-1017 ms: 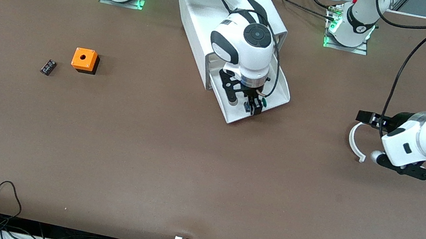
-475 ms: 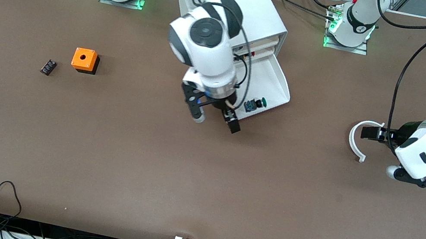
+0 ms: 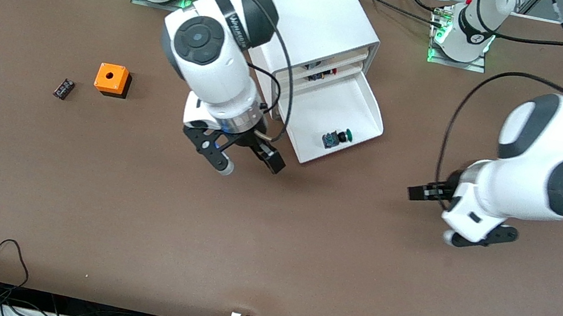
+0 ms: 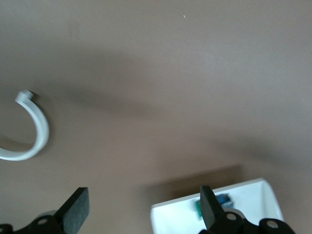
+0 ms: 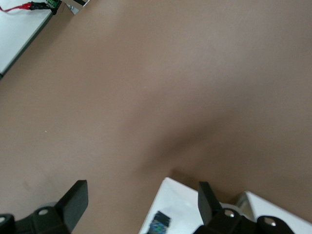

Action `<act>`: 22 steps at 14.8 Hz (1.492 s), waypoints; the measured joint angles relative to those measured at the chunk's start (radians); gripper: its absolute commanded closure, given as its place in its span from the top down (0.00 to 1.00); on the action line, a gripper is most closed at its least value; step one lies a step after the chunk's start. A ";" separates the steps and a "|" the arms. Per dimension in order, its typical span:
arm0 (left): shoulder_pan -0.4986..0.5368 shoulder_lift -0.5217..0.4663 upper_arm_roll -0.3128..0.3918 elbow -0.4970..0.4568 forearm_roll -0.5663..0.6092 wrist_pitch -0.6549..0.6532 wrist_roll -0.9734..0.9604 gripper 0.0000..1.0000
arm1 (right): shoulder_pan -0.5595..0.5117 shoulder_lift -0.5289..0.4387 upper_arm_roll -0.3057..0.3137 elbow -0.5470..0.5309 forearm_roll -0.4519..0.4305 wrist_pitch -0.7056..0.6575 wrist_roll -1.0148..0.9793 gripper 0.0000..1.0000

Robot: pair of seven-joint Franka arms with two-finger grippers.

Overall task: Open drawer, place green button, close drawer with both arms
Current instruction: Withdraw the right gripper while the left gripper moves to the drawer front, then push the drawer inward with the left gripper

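The white cabinet [image 3: 307, 9] has its lowest drawer [image 3: 325, 105] pulled out. The button [image 3: 336, 137] lies on its side in the drawer near the front rim, green cap toward the left arm's end. My right gripper [image 3: 250, 166] is open and empty above the table beside the drawer's corner, toward the right arm's end. My left gripper [image 3: 432, 215] is open and empty above the table toward the left arm's end of the drawer. The drawer [image 4: 180, 219] and button [image 4: 199, 208] show in the left wrist view. The right wrist view shows the drawer [image 5: 185, 200] and button [image 5: 158, 225].
An orange box with a hole [image 3: 111, 79] and a small black part [image 3: 63, 88] sit toward the right arm's end. A white arc [image 4: 34, 131] lies on the table in the left wrist view; in the front view the left arm covers it.
My right gripper has left the drawer and moved toward the right arm's end, leaving the button in the drawer. My left arm has swung from the white arc toward the drawer.
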 measured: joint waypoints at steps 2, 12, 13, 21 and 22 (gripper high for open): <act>-0.030 0.001 -0.003 -0.075 0.011 0.088 -0.082 1.00 | -0.055 -0.020 0.000 0.000 0.035 -0.025 -0.132 1.00; -0.157 0.003 -0.011 -0.466 0.131 0.607 -0.337 1.00 | -0.313 -0.181 -0.002 -0.166 0.044 -0.204 -0.662 1.00; -0.166 0.003 -0.011 -0.494 0.131 0.641 -0.349 1.00 | -0.332 -0.209 -0.005 -0.200 0.044 -0.205 -0.700 1.00; -0.198 0.002 -0.069 -0.595 0.132 0.691 -0.391 1.00 | -0.360 -0.489 -0.135 -0.464 -0.010 -0.236 -1.005 1.00; -0.197 0.001 -0.080 -0.599 0.132 0.692 -0.400 1.00 | -0.361 -0.529 -0.144 -0.496 -0.020 -0.238 -1.015 1.00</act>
